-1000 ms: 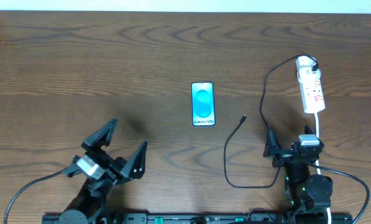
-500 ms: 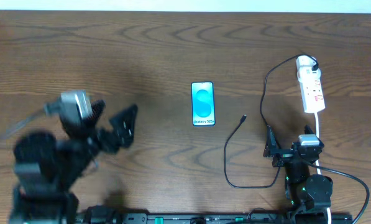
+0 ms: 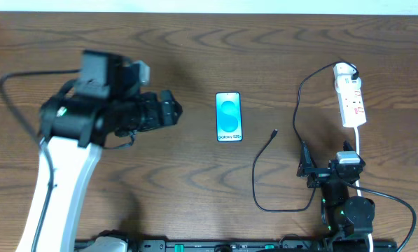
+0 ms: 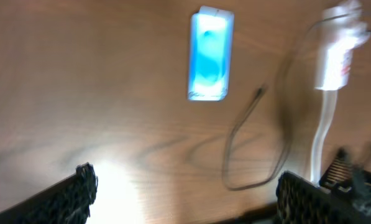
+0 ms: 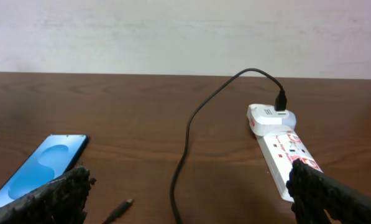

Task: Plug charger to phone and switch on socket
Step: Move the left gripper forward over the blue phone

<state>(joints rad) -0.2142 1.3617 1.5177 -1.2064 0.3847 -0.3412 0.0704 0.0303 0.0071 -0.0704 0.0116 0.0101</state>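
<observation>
The phone lies flat at the table's middle with its blue screen lit; it also shows in the left wrist view and the right wrist view. The charger's black cable loops on the table. Its plug tip lies free to the right of the phone, apart from it. The white socket strip lies at the far right, with the cable in its adapter. My left gripper is open and empty, held above the table left of the phone. My right gripper is open and empty, in front of the strip.
The strip's white cord runs down past my right arm. The cable loop lies between my right gripper's fingers in the wrist view. The left arm's own cable hangs at the left.
My left arm has risen from the front left and swung up and right toward the phone. The right arm, phone, cable and strip have not moved.
</observation>
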